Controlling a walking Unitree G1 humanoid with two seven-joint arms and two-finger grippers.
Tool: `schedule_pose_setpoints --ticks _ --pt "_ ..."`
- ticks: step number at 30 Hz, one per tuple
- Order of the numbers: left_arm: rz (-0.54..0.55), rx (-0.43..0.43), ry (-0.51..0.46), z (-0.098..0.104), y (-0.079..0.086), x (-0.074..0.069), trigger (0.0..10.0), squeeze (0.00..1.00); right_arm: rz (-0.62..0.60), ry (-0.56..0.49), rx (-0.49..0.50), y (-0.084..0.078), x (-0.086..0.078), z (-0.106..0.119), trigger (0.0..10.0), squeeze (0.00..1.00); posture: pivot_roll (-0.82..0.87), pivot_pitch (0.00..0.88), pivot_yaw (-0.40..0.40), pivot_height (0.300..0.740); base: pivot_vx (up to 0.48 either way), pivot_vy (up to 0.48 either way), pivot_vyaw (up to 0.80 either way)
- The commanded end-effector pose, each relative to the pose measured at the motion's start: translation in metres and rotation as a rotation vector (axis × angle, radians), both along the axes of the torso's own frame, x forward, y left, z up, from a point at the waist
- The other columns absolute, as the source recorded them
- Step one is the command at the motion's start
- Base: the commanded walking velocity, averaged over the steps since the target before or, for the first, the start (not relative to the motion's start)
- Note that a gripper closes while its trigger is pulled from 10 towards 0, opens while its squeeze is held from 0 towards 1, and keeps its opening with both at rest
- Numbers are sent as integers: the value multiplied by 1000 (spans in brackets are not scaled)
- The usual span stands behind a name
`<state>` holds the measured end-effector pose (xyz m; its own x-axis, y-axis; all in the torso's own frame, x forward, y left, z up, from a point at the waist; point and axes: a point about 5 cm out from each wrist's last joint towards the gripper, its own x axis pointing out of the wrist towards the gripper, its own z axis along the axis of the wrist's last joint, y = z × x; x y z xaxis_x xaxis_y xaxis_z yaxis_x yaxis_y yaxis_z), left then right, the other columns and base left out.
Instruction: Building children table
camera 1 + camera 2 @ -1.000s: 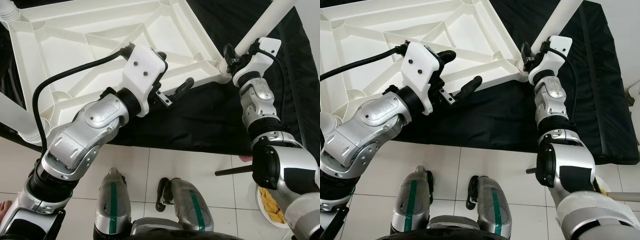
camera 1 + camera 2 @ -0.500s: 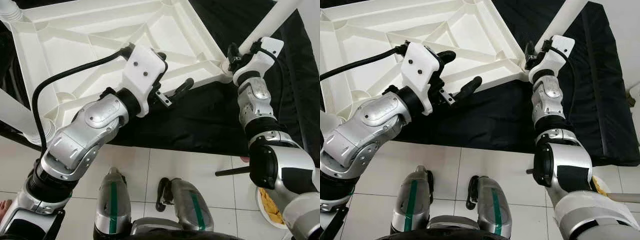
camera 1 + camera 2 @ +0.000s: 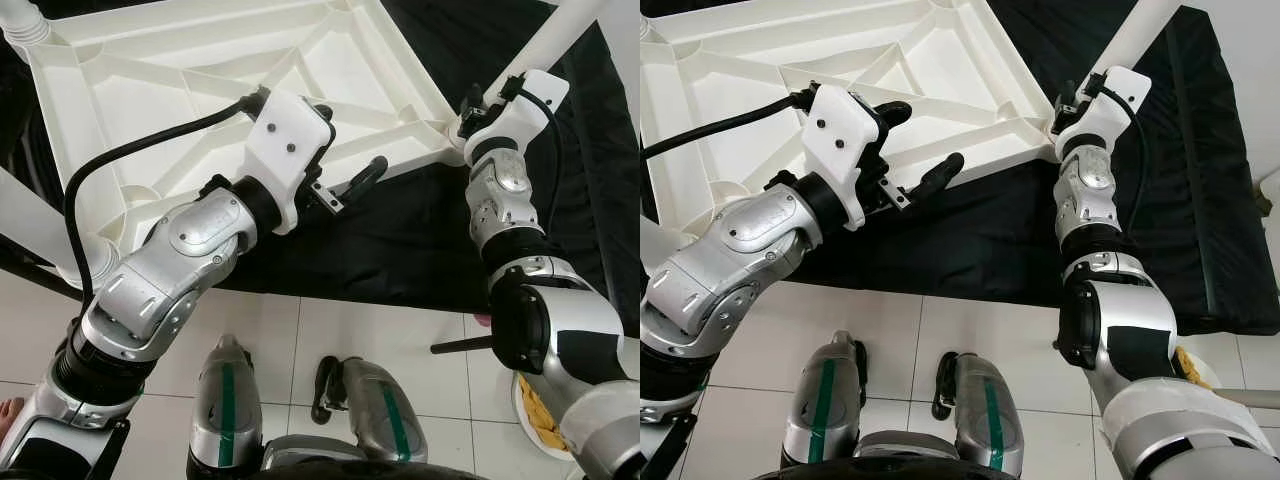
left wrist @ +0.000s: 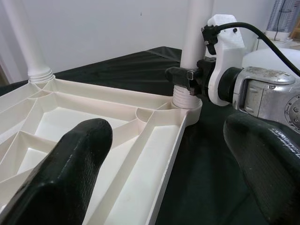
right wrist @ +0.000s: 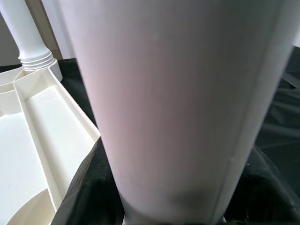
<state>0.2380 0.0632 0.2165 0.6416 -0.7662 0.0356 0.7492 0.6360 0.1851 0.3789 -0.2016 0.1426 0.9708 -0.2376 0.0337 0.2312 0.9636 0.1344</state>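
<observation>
I am looking down at a white plastic children's table top (image 3: 200, 80) lying upside down on a black mat (image 3: 400, 230), its ribbed underside facing up so the corner sockets can take legs. At my far left, two white legs are already standing in their sockets: one at the near left corner (image 3: 40, 235), one at the far left corner (image 3: 22, 20). Moving right, my left gripper (image 3: 345, 150) hovers just over the near edge of the table top, its two black fingers (image 4: 70, 173) spread wide and holding nothing; one finger sits over the ribbed tray, the other beyond the rim above the mat. I judge it is waiting there to steady the top if it shifts. Further right, at the near right corner, my right gripper (image 3: 470, 112) is closed around a third white leg (image 3: 555, 30), pinching it low down, just above the threaded collar where it meets the corner socket (image 4: 186, 101). Gripping that low keeps the leg upright and lets me turn or press it home. The leg looks seated in the socket, though I cannot tell whether it is fully tight. White floor tiles (image 3: 380, 320) lie nearest me.
</observation>
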Motion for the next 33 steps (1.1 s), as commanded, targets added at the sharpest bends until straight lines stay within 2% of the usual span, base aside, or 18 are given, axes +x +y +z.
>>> schedule_pose_setpoints --ticks 1,6,8,10,16,24,33 --pt "-114 16 3 1 -5 -8 10000 0 -73 204 29 -12 -17 -45 10000 0 178 83 -77 740 0 0 0" --pt "-115 17 3 1 -5 -8 10000 0 -145 197 27 -8 -17 -42 10000 0 179 79 -78 740 0 0 0" --pt "-115 16 2 1 -5 -8 10000 0 -209 200 8 -7 -19 -42 10000 0 178 78 -79 740 0 0 0" --pt "-115 16 2 1 -5 -8 10000 0 -209 200 8 -7 -19 -42 10000 0 178 78 -79 740 0 0 0" --pt "-116 15 2 1 -6 -8 10000 0 -338 218 4 -5 -27 -49 10000 0 179 80 -82 740 0 0 0" --pt "-117 16 3 1 -6 -9 10000 0 -423 223 24 -3 -32 -51 10000 0 179 87 -80 740 0 0 0" --pt "-118 16 5 1 -6 -9 10000 0 -468 231 60 -1 -33 -49 10000 0 178 92 -80 740 0 0 0"
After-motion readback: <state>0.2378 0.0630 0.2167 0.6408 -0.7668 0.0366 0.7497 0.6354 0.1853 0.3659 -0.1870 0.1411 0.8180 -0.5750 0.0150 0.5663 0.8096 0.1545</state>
